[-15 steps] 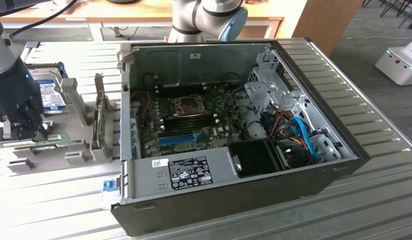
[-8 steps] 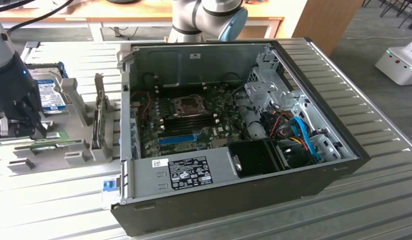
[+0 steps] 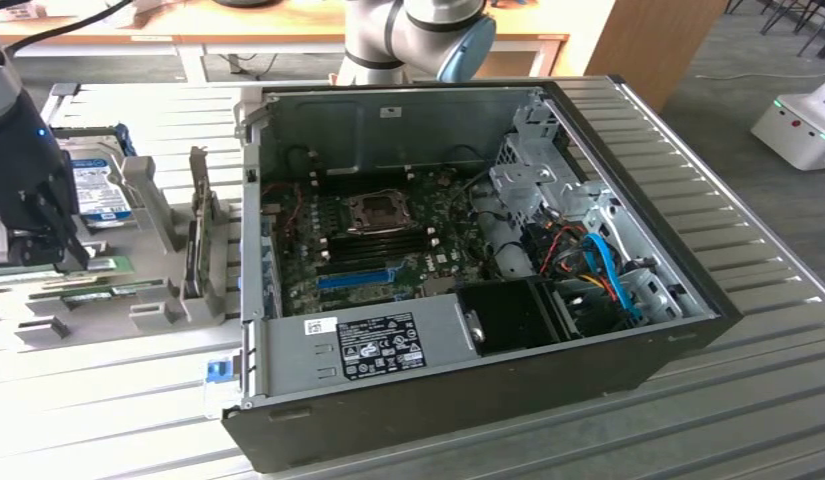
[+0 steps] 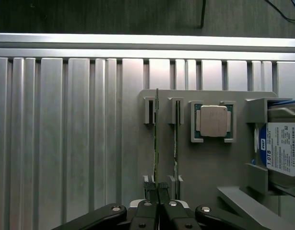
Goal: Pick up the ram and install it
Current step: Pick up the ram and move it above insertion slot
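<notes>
A ribbed metal tabletop [image 3: 732, 400] carries an open computer case [image 3: 452, 430] and, to the exterior view's left of it, a grey holder [image 4: 209, 163] where the ram [image 4: 157, 134] is held above its slot beside a second stick [image 4: 176, 139]. We see the tool [image 4: 158, 188] pinched narrow on one end of the ram's upper edge. We judge it light, stiff and thin but fragile, best gripped across its flat faces near the top edge, clear of the contacts.

PC case [image 3: 492, 400] on table [image 3: 732, 400], ext. view's right of holder [image 4: 205, 163]. In holder: empty ram [image 4: 157, 139] slot beside 2nd stick [image 4: 176, 139], then CPU [image 4: 214, 120], then hard drive [image 4: 281, 148]. Claw [image 4: 159, 188] at ram's end.
</notes>
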Tool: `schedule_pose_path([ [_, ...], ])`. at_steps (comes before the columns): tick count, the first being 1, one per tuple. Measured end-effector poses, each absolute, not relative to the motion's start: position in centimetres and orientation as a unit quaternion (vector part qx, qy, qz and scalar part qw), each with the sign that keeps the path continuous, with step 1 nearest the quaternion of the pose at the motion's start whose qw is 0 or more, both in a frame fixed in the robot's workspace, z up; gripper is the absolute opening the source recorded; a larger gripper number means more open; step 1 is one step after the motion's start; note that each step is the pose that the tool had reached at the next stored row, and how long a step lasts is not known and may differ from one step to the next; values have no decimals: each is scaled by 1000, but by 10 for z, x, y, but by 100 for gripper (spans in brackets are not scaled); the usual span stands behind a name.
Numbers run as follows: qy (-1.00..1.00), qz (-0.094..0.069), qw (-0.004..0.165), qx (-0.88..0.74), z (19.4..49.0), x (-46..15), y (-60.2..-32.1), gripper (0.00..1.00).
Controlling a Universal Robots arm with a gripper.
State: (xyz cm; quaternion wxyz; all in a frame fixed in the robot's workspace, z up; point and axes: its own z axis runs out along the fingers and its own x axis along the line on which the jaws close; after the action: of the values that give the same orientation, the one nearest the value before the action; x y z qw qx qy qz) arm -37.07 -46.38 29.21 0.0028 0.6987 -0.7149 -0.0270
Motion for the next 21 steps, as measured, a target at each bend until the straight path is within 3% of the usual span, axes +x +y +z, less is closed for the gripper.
schedule_pose_path([
  [21, -715, -27, 3, 699, 322, -371, -464, 12],
])
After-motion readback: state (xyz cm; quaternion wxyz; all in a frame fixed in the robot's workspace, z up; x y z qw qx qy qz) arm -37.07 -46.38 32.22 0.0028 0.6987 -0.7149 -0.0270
